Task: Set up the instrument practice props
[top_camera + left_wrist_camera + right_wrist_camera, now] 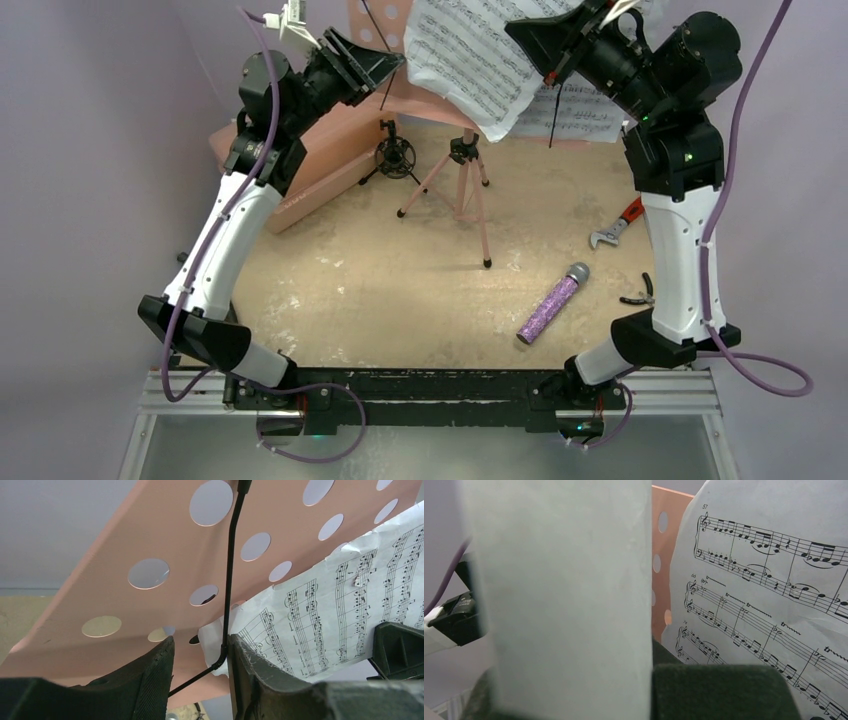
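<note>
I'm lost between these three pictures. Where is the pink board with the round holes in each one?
Top external: the pink board is at top centre, mostly hidden behind paper.
Left wrist: it fills the upper picture, seen from below.
Right wrist: it is a narrow strip at centre.
Shared landmark: the sheet music in front of it.

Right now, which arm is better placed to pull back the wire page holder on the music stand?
Left. The left jaws straddle the black wire on the stand, while the right jaws are shut on a music sheet.
</note>
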Action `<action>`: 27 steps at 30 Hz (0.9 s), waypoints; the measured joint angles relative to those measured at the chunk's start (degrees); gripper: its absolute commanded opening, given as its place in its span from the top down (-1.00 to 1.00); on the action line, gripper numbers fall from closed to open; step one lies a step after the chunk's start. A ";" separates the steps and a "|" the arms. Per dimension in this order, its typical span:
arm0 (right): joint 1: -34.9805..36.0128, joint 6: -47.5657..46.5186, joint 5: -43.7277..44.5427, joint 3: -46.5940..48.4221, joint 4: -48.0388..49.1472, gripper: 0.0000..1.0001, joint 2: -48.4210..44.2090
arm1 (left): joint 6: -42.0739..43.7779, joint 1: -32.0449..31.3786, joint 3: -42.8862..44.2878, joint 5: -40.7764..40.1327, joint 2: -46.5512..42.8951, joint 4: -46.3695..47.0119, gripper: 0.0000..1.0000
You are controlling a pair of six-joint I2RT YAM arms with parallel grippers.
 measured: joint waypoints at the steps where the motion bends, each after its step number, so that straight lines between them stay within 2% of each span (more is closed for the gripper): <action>1: 0.00 -0.07 -0.02 0.00 0.13 1.00 0.11 | -0.26 0.00 0.02 0.07 0.26 0.44 0.30; 8: 0.00 -0.37 -0.59 1.05 0.92 1.00 2.03 | -1.46 0.00 0.09 1.07 0.85 5.16 0.71; 15: 0.00 -0.74 -1.01 2.03 2.10 1.00 3.61 | -2.08 0.00 -0.44 1.75 0.85 8.07 1.00; 27: 0.00 -0.55 -2.58 3.50 4.68 1.00 5.14 | -1.38 0.04 -2.95 6.05 0.44 12.72 1.00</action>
